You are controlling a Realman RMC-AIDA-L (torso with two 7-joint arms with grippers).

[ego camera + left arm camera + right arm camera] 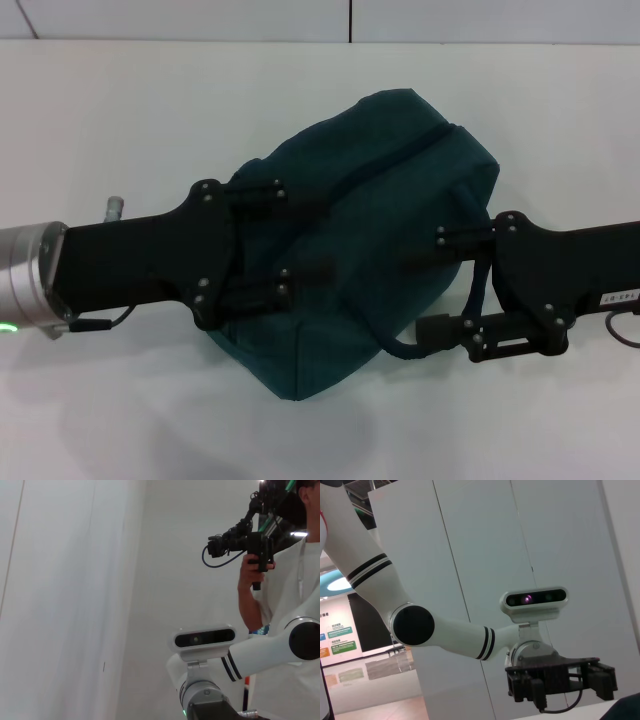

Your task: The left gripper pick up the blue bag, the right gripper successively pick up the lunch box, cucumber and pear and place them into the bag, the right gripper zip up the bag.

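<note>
The blue bag [370,250] lies bulging in the middle of the white table [120,120], and its zipper [400,155] runs shut along the top. My left gripper [320,235] reaches in from the left, open, its fingers spread over the bag's left side. In the right wrist view the same left gripper [561,685] shows its fingers wide apart. My right gripper [430,285] is open at the bag's right end, where the dark strap [480,285] hangs between its fingers. Lunch box, cucumber and pear are out of view.
A small grey cylinder [113,207] pokes out behind my left arm. The left wrist view faces a white wall and a person [295,580] holding a camera rig. My right arm's wrist camera [202,637] also shows there.
</note>
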